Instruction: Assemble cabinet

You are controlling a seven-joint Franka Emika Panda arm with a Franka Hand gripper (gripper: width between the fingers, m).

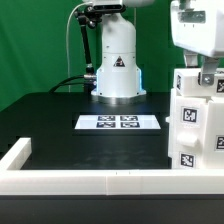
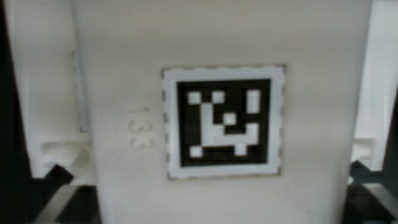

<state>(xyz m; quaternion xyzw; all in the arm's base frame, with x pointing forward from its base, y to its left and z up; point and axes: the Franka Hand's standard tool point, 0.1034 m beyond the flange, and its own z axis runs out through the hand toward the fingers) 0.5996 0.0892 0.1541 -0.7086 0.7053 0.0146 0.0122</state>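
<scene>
Cabinet (image 1: 193,118) upright at exterior view's right, tagged faces showing (tag (image 2: 224,122) fills wrist view); gripper (image 1: 209,76) directly above, finger state indiscernible.

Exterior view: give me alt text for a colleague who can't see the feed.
The arm's pincer is down on top of a white tagged cabinet at the exterior view's right. The marker board lies mid-table before the robot base, with a white border frame along the near edge.

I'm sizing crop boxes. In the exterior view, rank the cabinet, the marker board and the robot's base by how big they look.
1. cabinet, though nearness to the camera inflates it
2. robot's base
3. marker board
</scene>
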